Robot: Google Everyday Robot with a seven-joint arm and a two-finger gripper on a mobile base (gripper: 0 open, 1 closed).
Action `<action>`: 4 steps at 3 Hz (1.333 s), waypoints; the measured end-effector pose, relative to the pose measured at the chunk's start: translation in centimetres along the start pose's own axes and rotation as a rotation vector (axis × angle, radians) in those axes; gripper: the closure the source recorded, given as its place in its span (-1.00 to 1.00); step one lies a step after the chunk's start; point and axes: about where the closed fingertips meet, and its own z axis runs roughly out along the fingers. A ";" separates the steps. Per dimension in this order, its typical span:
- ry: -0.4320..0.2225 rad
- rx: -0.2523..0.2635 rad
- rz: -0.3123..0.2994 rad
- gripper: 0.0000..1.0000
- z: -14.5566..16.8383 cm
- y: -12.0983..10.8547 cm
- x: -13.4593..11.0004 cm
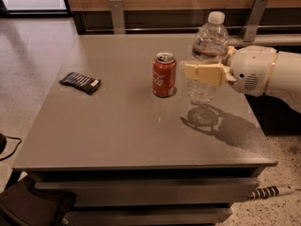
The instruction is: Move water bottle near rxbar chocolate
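The water bottle [209, 41], clear and ribbed with a white cap, hangs upright just above the table at the right, its shadow on the surface below. My gripper [197, 68] comes in from the right and is shut on the bottle's middle, with one pale finger [204, 73] across its front. The rxbar chocolate [80, 82], a flat dark wrapper with pale stripes, lies on the table at the left, far from the bottle.
A red soda can [164, 74] stands upright just left of the bottle, between it and the bar. The grey table [117, 126] has drawers below. A wooden wall with metal brackets [116, 13] runs behind. A cable lies on the floor at the lower right.
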 end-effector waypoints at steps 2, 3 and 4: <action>-0.073 -0.056 -0.013 1.00 4.7 10.1 -3.2; -0.024 -0.069 -0.073 1.00 9.7 10.3 -2.5; 0.034 -0.074 -0.132 1.00 14.4 9.2 -1.2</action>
